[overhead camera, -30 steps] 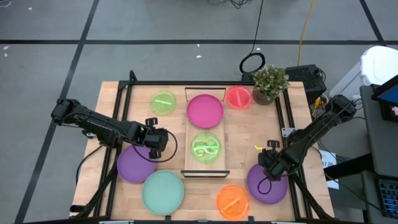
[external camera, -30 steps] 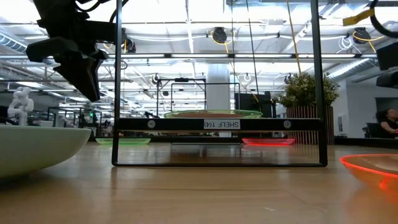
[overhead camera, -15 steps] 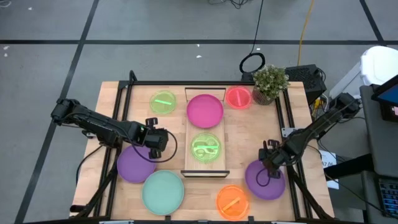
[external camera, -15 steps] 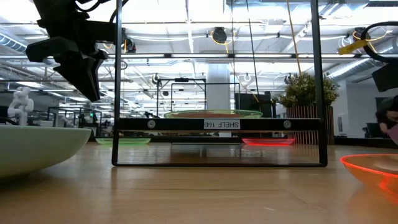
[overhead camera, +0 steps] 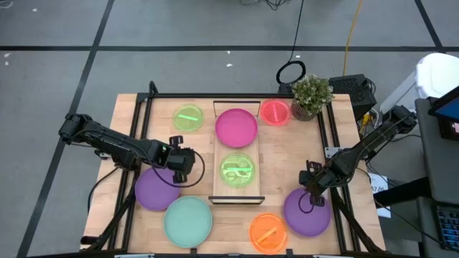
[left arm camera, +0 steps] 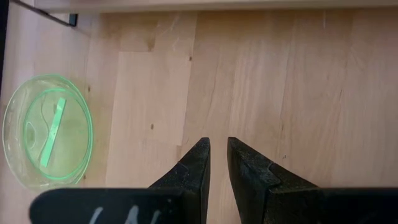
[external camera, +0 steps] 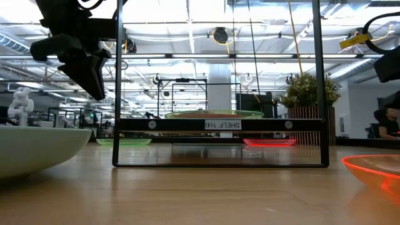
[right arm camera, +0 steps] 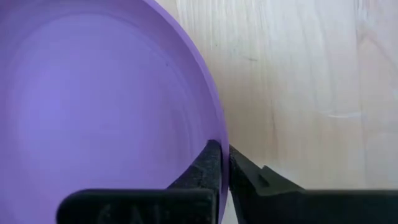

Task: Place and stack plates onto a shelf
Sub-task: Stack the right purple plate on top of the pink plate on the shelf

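In the right wrist view my right gripper (right arm camera: pixel 222 149) is shut on the rim of a purple plate (right arm camera: pixel 106 106). This plate (overhead camera: pixel 307 213) lies flat near the table's near right corner, with the gripper (overhead camera: pixel 313 190) over its far rim. My left gripper (overhead camera: pixel 179 166) hangs above the table by the far edge of a second purple plate (overhead camera: pixel 156 188). Its fingers (left arm camera: pixel 219 149) stand slightly open over bare wood and touch nothing. The shelf (overhead camera: pixel 221 188) lies mid-table. It bears a magenta plate (overhead camera: pixel 237 127) and a lime-green plate (overhead camera: pixel 237 170). My right gripper pinches the purple plate's far rim (right arm camera: pixel 215 124), one finger inside the plate and one outside it. The fingers come from above, pointing steeply down. The plate lies flat on the table.
Round the shelf lie a lime-green plate (overhead camera: pixel 188 117), a red-pink plate (overhead camera: pixel 274 112), a mint-green plate (overhead camera: pixel 188 221) and an orange plate (overhead camera: pixel 267 233). A potted plant (overhead camera: pixel 310 94) stands at the far right corner. Black frame posts (external camera: pixel 118 81) rise round the table.
My right gripper has tipped more steeply downward and sunk a little onto the purple plate's far rim, while its arm has drawn back toward the table's right edge. The plate lies about where it was.
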`<state>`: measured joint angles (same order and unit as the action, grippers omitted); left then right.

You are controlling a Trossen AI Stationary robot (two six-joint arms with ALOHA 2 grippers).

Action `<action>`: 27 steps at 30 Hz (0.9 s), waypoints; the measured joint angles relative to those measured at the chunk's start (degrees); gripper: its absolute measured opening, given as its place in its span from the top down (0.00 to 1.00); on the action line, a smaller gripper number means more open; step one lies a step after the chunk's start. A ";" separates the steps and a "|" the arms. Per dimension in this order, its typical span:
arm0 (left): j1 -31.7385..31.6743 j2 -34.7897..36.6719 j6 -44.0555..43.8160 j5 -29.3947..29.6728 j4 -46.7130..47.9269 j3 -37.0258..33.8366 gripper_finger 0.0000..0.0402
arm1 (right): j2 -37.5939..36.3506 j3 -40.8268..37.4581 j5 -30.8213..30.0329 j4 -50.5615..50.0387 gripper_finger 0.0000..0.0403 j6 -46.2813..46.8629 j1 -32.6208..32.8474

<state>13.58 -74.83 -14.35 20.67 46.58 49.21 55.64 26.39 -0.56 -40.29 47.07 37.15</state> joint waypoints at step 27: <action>0.00 0.00 1.92 0.39 -0.38 0.00 0.84 | -8.46 10.43 -2.67 -9.21 1.00 2.80 -0.06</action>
<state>13.58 -74.83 -12.42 21.05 46.19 49.21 47.18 36.82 -3.23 -49.50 49.87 37.08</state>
